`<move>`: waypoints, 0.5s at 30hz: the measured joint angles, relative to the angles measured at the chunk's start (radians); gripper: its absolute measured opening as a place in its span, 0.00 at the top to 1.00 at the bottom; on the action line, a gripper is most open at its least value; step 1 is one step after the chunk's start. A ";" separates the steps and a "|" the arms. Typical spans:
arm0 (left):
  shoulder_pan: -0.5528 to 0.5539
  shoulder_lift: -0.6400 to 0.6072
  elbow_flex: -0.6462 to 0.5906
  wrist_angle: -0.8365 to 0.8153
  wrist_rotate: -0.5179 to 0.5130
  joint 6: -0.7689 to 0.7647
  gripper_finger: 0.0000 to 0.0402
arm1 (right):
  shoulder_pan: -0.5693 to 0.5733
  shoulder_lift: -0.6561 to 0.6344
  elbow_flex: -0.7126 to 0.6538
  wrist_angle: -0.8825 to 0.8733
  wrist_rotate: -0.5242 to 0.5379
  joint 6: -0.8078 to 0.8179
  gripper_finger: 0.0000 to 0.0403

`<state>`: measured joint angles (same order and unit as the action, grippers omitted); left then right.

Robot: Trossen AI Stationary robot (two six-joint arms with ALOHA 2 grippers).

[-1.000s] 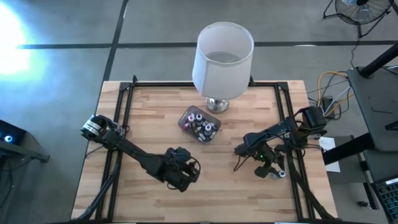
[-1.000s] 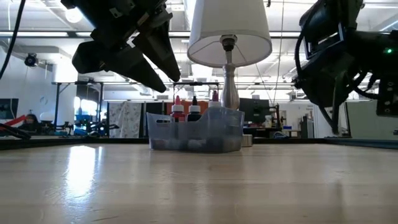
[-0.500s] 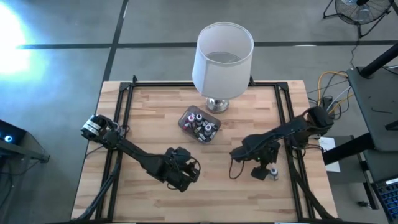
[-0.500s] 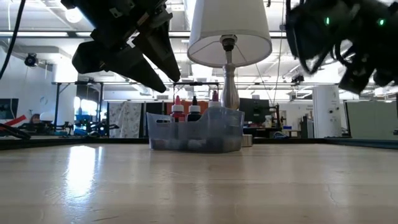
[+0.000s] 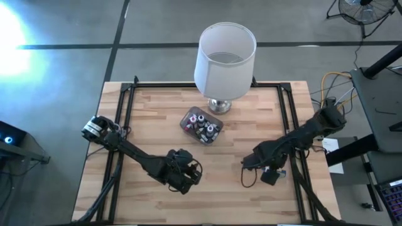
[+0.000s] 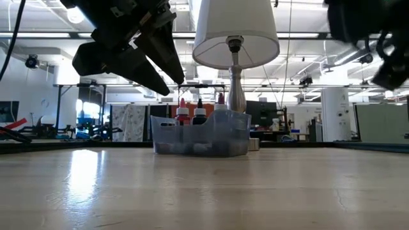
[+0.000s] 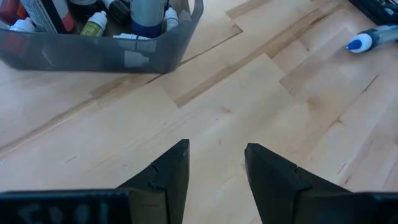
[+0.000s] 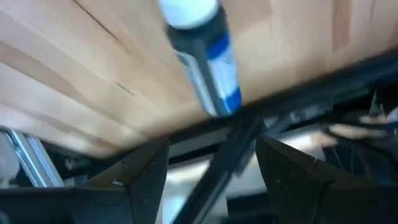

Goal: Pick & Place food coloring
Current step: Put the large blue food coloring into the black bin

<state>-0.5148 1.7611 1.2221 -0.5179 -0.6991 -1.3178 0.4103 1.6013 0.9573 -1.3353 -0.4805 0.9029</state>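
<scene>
While both arms are hanging low over the table, this is how things are lying:

Right gripper (image 5: 267,174): it is hovering near the table's right edge, above the wood just inside the dark rail there; in its own wrist view the two dark fingers (image 8: 146,180) are standing well apart, holding nothing.

Loose bottle (image 8: 202,62): one food coloring bottle with a white body, a dark band and a blue end is lying on its side on the wood, right at the table edge beside the black rail (image 8: 298,93). It is sitting just ahead of the right gripper's spread fingers, roughly in line with the gap between them, not touching either one. From the left wrist view the same bottle (image 7: 373,39) is showing far off across the table.

Other food coloring bottles (image 5: 202,125): they are standing and lying packed inside the greyish tub (image 5: 186,120) in the middle of the table, just in front of the lamp (image 5: 225,59).

Left gripper (image 5: 182,176): it is waiting over the near middle of the table, well short of the tub, with its fingers (image 7: 171,174) parted and empty.

Table (image 5: 157,113): pale wooden planks framed by black rails.
</scene>
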 joint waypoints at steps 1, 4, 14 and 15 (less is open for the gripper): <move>0.000 0.000 0.000 0.000 0.001 0.000 0.67 | 0.014 -0.022 0.002 0.018 0.025 0.026 0.43; 0.000 0.000 0.000 0.000 0.001 0.000 0.67 | 0.052 -0.091 0.019 0.092 0.087 0.054 0.44; 0.003 0.000 0.000 0.000 0.008 -0.002 0.67 | 0.050 -0.021 -0.019 0.229 0.192 -0.153 0.36; 0.003 0.000 0.000 0.000 0.011 -0.005 0.67 | 0.050 0.001 -0.022 0.232 0.202 -0.167 0.35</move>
<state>-0.5121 1.7615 1.2221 -0.5176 -0.6883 -1.3232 0.4603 1.6018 0.9358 -1.1032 -0.2785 0.7355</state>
